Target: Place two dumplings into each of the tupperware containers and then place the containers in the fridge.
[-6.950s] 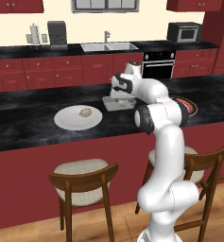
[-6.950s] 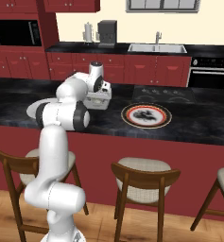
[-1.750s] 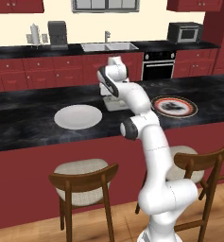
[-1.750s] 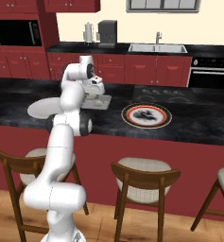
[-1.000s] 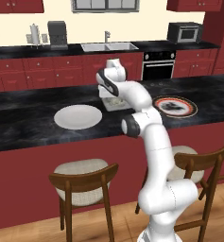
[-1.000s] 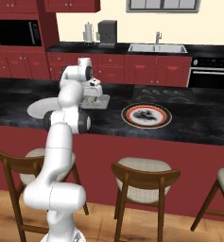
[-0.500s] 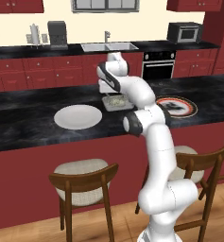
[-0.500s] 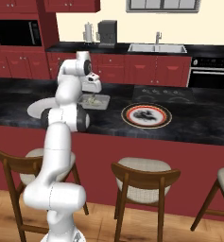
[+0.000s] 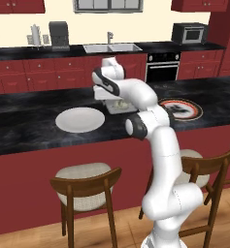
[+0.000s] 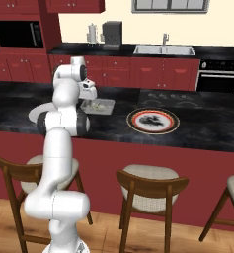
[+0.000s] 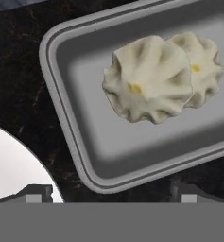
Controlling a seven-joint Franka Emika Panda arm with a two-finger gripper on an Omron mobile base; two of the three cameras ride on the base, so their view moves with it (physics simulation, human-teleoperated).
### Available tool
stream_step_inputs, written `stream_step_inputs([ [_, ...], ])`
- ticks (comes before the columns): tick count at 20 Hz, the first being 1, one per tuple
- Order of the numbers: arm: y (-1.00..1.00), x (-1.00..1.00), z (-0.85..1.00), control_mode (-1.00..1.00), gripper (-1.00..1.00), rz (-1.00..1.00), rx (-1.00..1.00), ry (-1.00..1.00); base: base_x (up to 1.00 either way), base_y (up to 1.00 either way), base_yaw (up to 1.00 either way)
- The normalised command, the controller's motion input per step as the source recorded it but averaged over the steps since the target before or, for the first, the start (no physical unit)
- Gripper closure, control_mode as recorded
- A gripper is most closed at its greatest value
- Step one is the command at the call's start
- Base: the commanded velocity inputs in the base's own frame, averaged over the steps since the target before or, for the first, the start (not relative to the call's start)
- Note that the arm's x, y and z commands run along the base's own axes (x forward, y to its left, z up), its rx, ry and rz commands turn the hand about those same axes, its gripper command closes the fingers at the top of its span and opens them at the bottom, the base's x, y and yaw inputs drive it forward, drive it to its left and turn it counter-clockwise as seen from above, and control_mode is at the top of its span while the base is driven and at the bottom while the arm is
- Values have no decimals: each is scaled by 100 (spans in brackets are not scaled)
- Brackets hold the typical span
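Gripper (image 11: 111, 191) wide over container (image 11: 85, 156)

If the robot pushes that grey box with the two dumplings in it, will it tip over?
Probably not: the tupperware container looks shallow and flat-bottomed, so it would likely slide on the dark counter. It seems light. The dumplings lie low, touching each other, so they should stay put.

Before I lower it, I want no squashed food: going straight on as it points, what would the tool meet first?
Probably the tupperware container: the open tool points down at its near rim and floor, with the two dumplings just beyond; depth is unclear.
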Motion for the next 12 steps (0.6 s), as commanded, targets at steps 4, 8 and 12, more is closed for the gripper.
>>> stream_step_inputs([
  [4, 12, 0, -33, -100, -100, 0, 0, -2, 0, 0, 0],
  [8, 27, 0, -31, -100, -100, 3, 0, 0, 0, 0, 0],
  [12, 20, 0, -28, -100, -100, 4, 0, -3, 0, 0, 0],
])
